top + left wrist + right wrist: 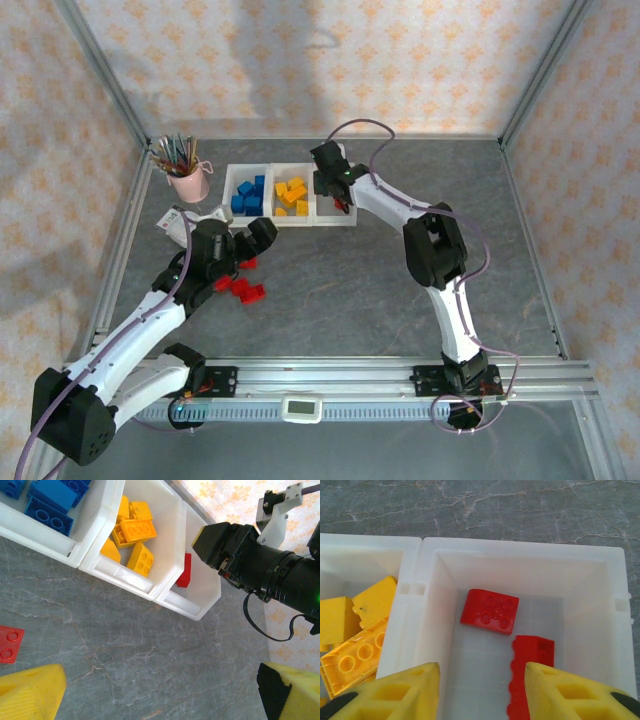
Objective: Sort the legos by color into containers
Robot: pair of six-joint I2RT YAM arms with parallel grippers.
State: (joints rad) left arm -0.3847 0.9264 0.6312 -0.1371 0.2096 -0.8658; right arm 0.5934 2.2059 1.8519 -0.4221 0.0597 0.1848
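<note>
Yellow pads (395, 692) of the right gripper (481, 675) stand spread at the bottom edge of its wrist view and pinch nothing. Just under them is the red bin (520, 547), the end one of the containers (290, 224). Inside it, one red brick (532, 670) stands on its edge beside the pad at the lower right, with its long axis going up the frame; whether it touches that pad I cannot tell. A second red brick (490, 611) lies flat above it, a little apart.

I judge this drop as done, so the next move turns on the loose red legos (243, 288). In the top view they lie on the table (380, 300) left of centre, just below the left gripper (240, 248), whose jaws are wide apart and empty. The right gripper is well apart from them, at the upper centre. So the left arm is the nearer one, and the red bin lies up and to the right of these bricks.
</note>
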